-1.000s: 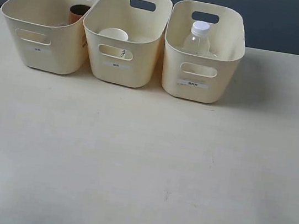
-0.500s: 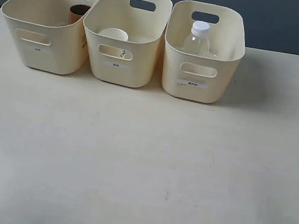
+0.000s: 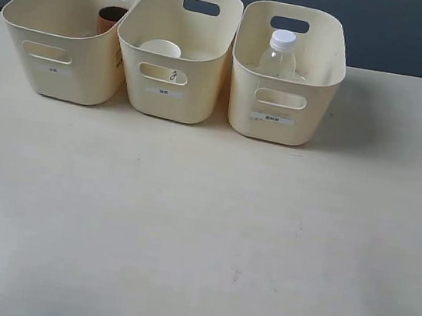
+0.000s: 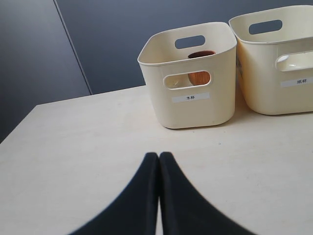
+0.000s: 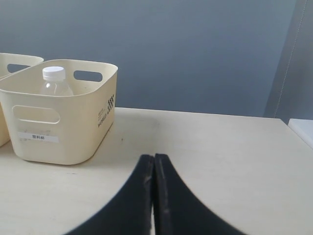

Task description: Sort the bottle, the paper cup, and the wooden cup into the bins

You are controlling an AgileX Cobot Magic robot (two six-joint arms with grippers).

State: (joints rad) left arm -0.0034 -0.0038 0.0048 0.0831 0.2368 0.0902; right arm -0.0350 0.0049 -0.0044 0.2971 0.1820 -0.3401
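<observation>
Three cream bins stand in a row at the back of the table. The left bin (image 3: 63, 66) holds the brown wooden cup (image 3: 111, 20), also seen as the wooden cup (image 4: 199, 73) through a handle cut-out. The white paper cup (image 3: 160, 48) sits in the middle bin (image 3: 170, 93). Upright in the right bin (image 3: 279, 120) is the clear bottle (image 3: 279, 54) with its white cap; the bottle (image 5: 54, 81) shows over the rim. My left gripper (image 4: 159, 155) and right gripper (image 5: 154, 157) are shut and empty, low over the table in front of the bins. Neither shows in the exterior view.
The pale table top (image 3: 201, 227) stretches in front of the bins. A dark blue-grey wall (image 5: 195, 49) stands behind the table. The table's right edge (image 5: 298, 128) shows in the right wrist view.
</observation>
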